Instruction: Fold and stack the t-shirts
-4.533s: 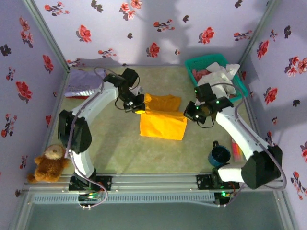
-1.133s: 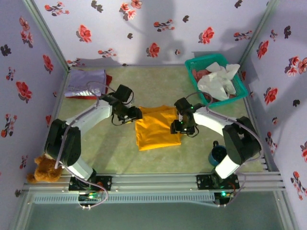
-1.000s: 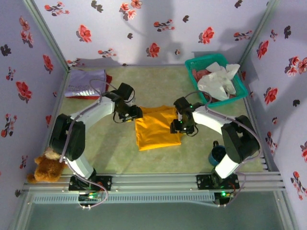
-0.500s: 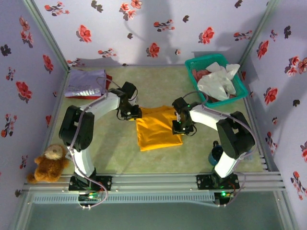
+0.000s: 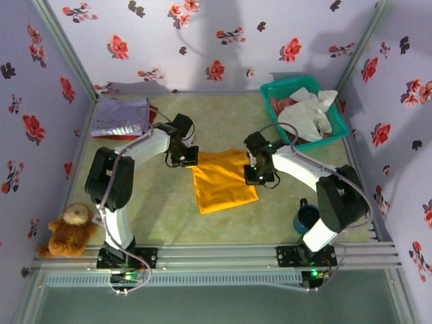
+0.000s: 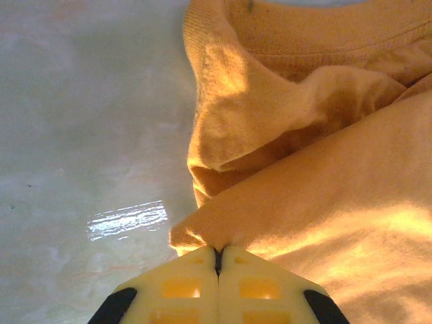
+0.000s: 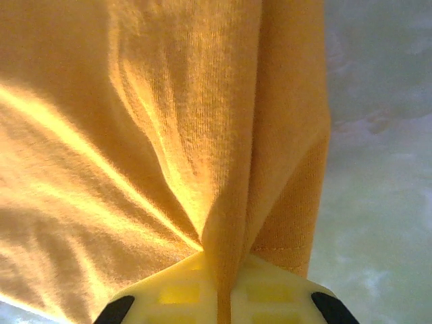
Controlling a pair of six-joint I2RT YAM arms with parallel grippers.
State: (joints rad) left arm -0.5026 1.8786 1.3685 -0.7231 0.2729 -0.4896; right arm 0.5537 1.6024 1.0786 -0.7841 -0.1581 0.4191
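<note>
The bright orange-yellow t-shirt (image 5: 221, 182) lies partly folded in the middle of the table. My left gripper (image 5: 191, 159) is shut on its far left corner; in the left wrist view the cloth (image 6: 317, 169) is pinched between the closed jaws of the gripper (image 6: 218, 251). My right gripper (image 5: 250, 174) is shut on the shirt's right edge, and a fold of cloth (image 7: 223, 155) runs up between the jaws of that gripper (image 7: 226, 266). A lavender t-shirt with white lettering (image 5: 121, 120) lies at the far left over a red one (image 5: 152, 111). White and reddish shirts (image 5: 305, 111) sit in the basket.
A teal basket (image 5: 277, 89) stands at the far right corner. A dark blue mug (image 5: 307, 217) is near the right arm's base. A brown teddy bear (image 5: 66, 229) sits at the near left edge. Flowered walls enclose three sides.
Both grippers have closed on the orange-yellow shirt, the left at its far left corner and the right on its right edge. The shirt has shifted slightly, its near end now slanting toward the right.
</note>
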